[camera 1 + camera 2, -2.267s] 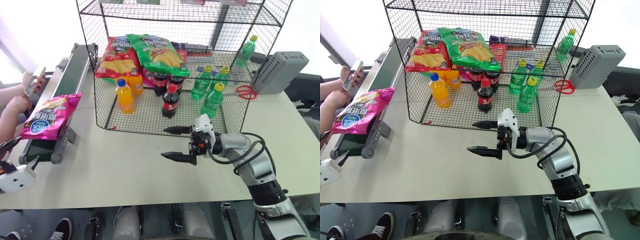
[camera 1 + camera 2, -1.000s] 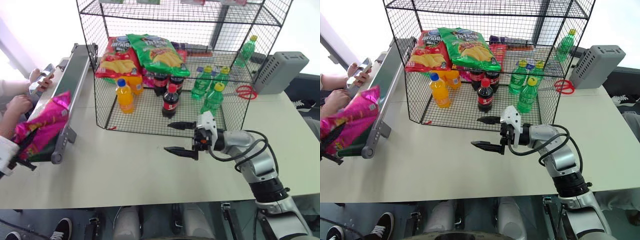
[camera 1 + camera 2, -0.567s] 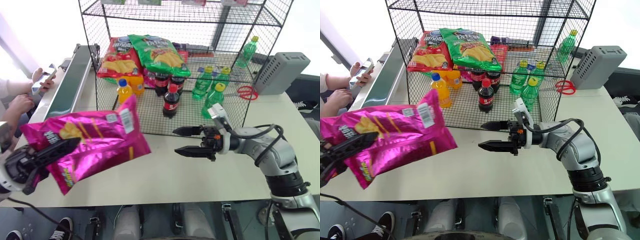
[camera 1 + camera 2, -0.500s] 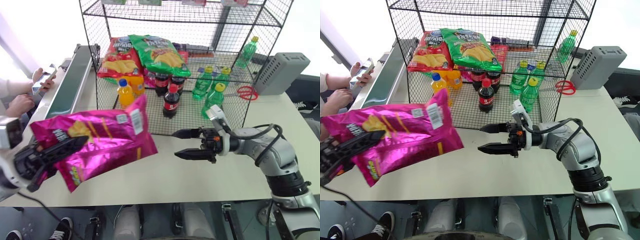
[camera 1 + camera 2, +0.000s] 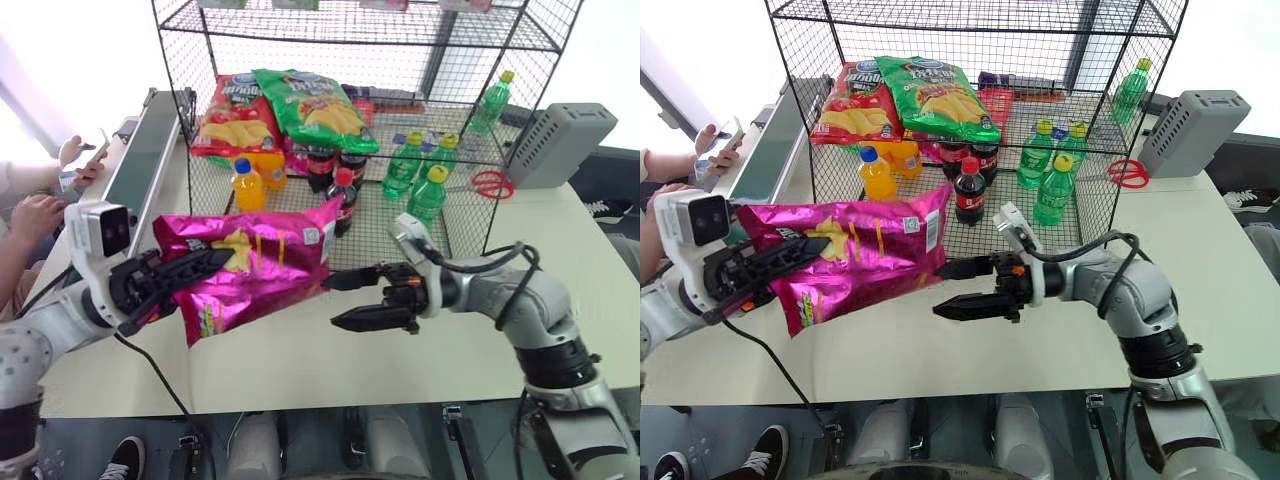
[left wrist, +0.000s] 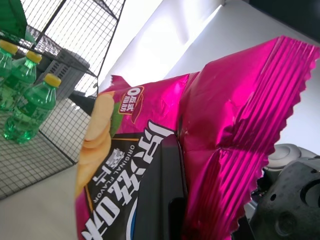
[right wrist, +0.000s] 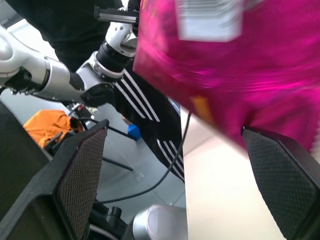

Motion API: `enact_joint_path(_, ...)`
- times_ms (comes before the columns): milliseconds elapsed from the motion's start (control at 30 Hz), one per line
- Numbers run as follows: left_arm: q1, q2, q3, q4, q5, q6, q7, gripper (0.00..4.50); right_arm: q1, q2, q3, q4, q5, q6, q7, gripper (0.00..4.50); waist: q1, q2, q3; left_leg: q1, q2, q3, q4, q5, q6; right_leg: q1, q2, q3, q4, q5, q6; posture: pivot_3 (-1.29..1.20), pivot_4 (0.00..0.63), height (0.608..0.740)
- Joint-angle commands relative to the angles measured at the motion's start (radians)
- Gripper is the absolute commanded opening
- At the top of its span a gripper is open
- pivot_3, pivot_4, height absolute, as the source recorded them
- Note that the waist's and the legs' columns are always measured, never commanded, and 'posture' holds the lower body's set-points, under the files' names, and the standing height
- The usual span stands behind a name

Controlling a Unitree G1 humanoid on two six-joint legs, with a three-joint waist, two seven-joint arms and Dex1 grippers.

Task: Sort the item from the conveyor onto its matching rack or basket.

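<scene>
1 magenta crisp bag point(image 5: 255, 262) hangs clenched in the left gripper point(image 5: 185, 272). Just beside its free end, the right gripper point(image 5: 352, 299) gapes empty; 2 crisp bags point(image 5: 285, 108) lie in the rack point(image 5: 470, 215) beyond

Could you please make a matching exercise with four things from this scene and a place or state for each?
Things:
1. pink crisp bag
2. green crisp bag
3. right tool
4. red scissors

Places or states:
A. lying on a shelf of the wire rack
B. open, holding nothing
C. on the table, beside the grey box
D. held in the air by the left tool

Pairs: 1-D, 2-A, 3-B, 4-C
</scene>
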Motion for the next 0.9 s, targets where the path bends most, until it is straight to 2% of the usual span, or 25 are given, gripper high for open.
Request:
enact_joint_path(33, -0.023, -0.012, 0.008, -0.011, -0.023, 0.029, -0.006, 0.03, -0.035, 0.047, 0.016, 0.012, -0.050, -0.078, -0.023, 4.50, 0.000, 0.000, 0.000, 0.000, 0.000, 0.000, 0.000, 0.000, 0.000, 0.000, 0.000, 0.000, 0.000, 0.000, 0.000, 0.00, 0.150, 0.740)
enact_joint_path(200, -0.032, -0.025, 0.009, -0.024, -0.017, 0.055, -0.009, 0.03, -0.072, 0.113, 0.020, 0.092, -0.116, -0.146, -0.057, 4.50, -0.001, 0.000, 0.000, 0.000, 0.000, 0.000, 0.000, 0.000, 0.000, 0.000, 0.000, 0.000, 0.000, 0.000, 0.000, 0.00, 0.150, 0.740)
enact_joint_path(500, -0.043, -0.024, 0.051, -0.061, -0.102, 0.076, 0.043, 0.03, -0.046, 0.068, -0.009, 0.175, -0.176, -0.264, 0.022, 4.50, 0.000, 0.000, 0.000, 0.000, 0.000, 0.000, 0.000, 0.000, 0.000, 0.000, 0.000, 0.000, 0.000, 0.000, 0.000, 0.00, 0.150, 0.740)
enact_joint_path(667, -0.057, -0.007, 0.067, -0.060, -0.202, 0.097, 0.081, 0.03, -0.036, 0.068, -0.045, 0.206, -0.138, -0.229, 0.042, 4.50, -0.001, 0.000, 0.000, 0.000, 0.000, 0.000, 0.000, 0.000, 0.000, 0.000, 0.000, 0.000, 0.000, 0.000, 0.000, 0.00, 0.150, 0.740)
enact_joint_path(800, -0.074, -0.009, 0.068, -0.044, -0.223, 0.095, 0.102, 0.03, -0.056, 0.058, -0.122, 0.152, 0.098, 0.008, 0.071, 4.50, 0.000, 0.000, 0.000, 0.000, 0.000, 0.000, 0.000, 0.000, 0.000, 0.000, 0.000, 0.000, 0.000, 0.000, 0.000, 0.00, 0.150, 0.740)
enact_joint_path(900, -0.086, -0.015, 0.047, -0.034, -0.232, 0.105, 0.107, 0.03, -0.055, 0.048, -0.113, 0.092, 0.150, 0.064, 0.085, 4.50, 0.000, 0.000, 0.000, 0.000, 0.000, 0.000, 0.000, 0.000, 0.000, 0.000, 0.000, 0.000, 0.000, 0.000, 0.000, 0.00, 0.150, 0.740)
